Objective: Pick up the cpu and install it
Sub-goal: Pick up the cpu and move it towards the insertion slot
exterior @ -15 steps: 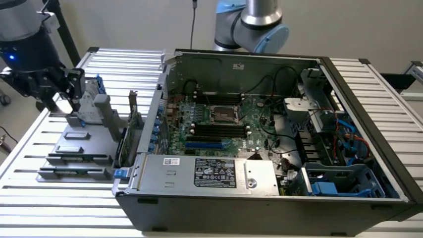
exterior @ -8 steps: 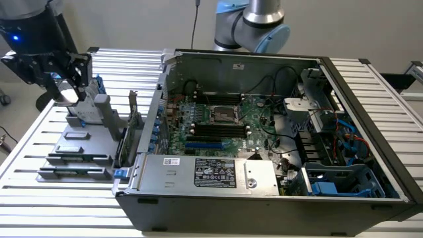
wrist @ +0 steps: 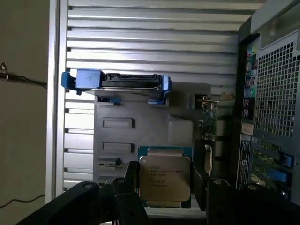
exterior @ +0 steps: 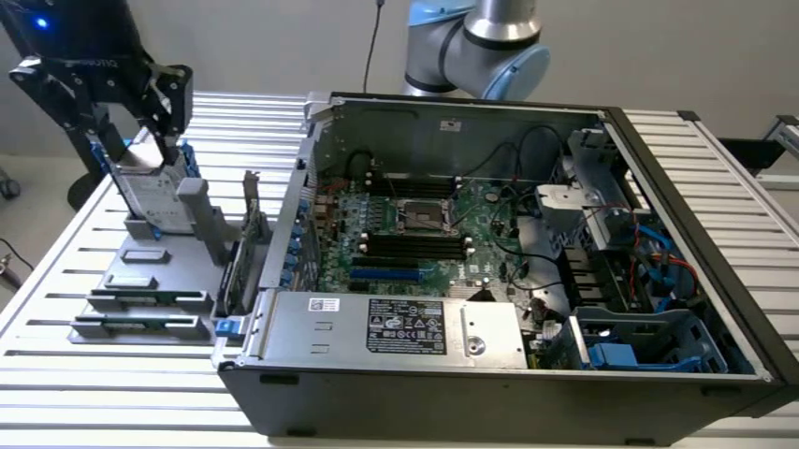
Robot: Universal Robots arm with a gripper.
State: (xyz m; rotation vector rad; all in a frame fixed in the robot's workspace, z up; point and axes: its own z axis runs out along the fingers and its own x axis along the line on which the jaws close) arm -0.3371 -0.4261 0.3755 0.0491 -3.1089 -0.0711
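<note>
The cpu (wrist: 165, 180), a flat square chip with a dull silver printed top, sits between my gripper's (wrist: 165, 192) two black fingers (wrist: 131, 185), which press against its opposite edges. In the exterior view my gripper (exterior: 138, 150) hangs at the exterior view's far left, above the grey fixture plate (exterior: 175, 271), with the pale cpu (exterior: 142, 157) tilted in its jaws. It is level with the top of the upright hard drive (exterior: 156, 201). The bare cpu socket (exterior: 422, 217) lies in the middle of the motherboard inside the open computer case (exterior: 699, 243).
The hard drive in its blue frame (wrist: 117, 80) stands on the fixture beside a grey post (exterior: 196, 201). Memory sticks (exterior: 148, 300) lie in the fixture's front slots. Cables, a power supply (exterior: 399, 327) and drive cages crowd the case around the socket.
</note>
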